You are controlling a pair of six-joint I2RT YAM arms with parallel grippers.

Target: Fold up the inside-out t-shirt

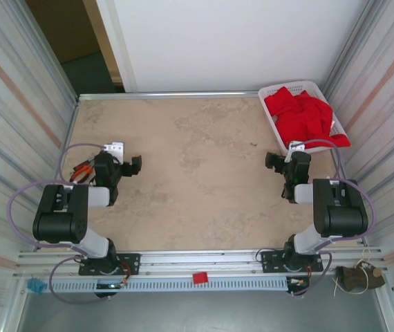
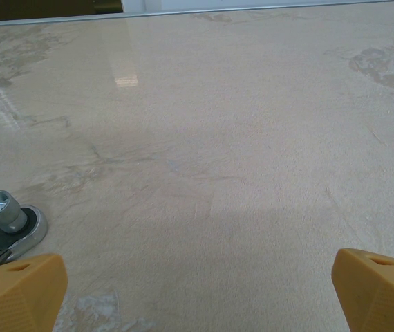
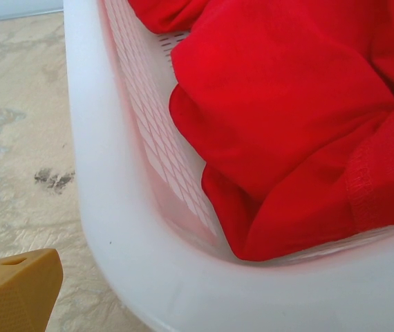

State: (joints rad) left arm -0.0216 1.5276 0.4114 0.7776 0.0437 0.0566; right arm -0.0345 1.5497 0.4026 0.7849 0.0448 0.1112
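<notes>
Left gripper (image 1: 133,166) and right gripper (image 1: 274,162) gape wide, empty. Bright red cloth t-shirt (image 1: 299,114) bunched in white plastic lattice basket (image 1: 288,88); nothing folded yet.

Red t-shirt (image 1: 301,114) bunched in white basket (image 1: 288,87), most folds hidden, cropped by the right wrist view's edges. Metal socket tool (image 2: 7,221) cut off at the left wrist view's edge.

Lighting was bright and even. A glare patch was noted near the far edge of the beige mottled tabletop (image 2: 252,138); the white plastic basket (image 3: 107,207) on it was blurred.
</notes>
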